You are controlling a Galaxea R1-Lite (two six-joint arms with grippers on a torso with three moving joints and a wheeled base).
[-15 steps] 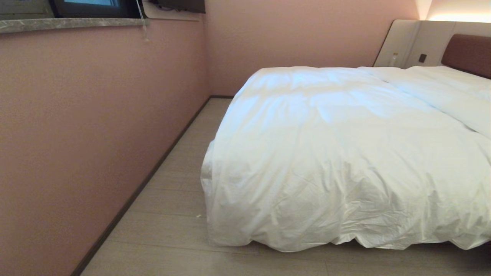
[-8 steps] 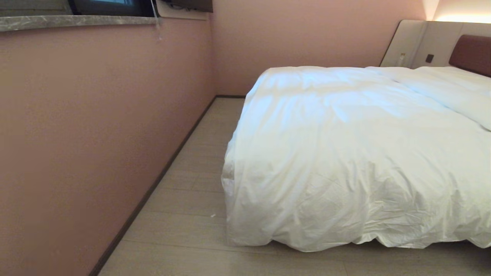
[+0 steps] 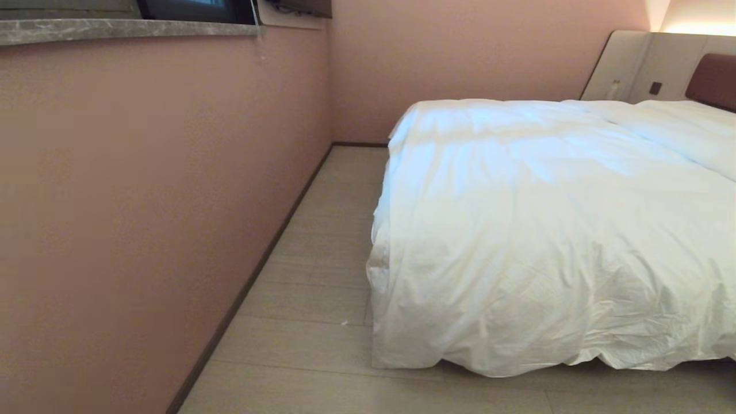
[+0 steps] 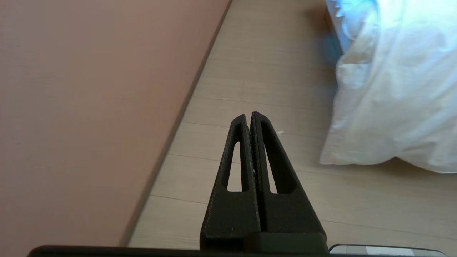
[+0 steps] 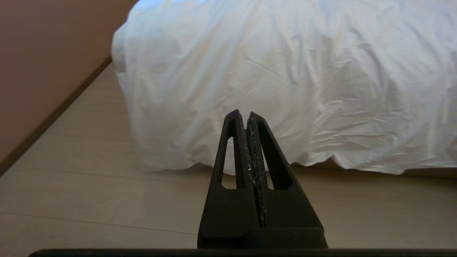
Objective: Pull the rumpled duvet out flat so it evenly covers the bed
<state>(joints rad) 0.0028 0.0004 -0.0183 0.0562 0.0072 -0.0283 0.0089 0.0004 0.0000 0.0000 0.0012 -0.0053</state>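
Observation:
The white puffy duvet (image 3: 546,230) lies over the bed, wrinkled at the foot end, its hem hanging down to the floor. The bed shows only by its brown headboard (image 3: 713,80) and beige panel at the far right. Neither arm appears in the head view. My left gripper (image 4: 249,116) is shut and empty, held over the floor with the duvet corner (image 4: 389,92) off to one side. My right gripper (image 5: 242,115) is shut and empty too, pointing at the hanging duvet (image 5: 285,71), apart from it.
A pink wall (image 3: 144,201) with a dark skirting board runs along the left, topped by a marble sill (image 3: 115,29). A strip of pale wood floor (image 3: 322,276) lies between the wall and the bed. Two wall fittings (image 3: 654,88) sit on the beige panel.
The whole head view has shifted: the bed and wall slid to the right in the picture, so the camera has turned or driven left. Nothing on the bed has moved.

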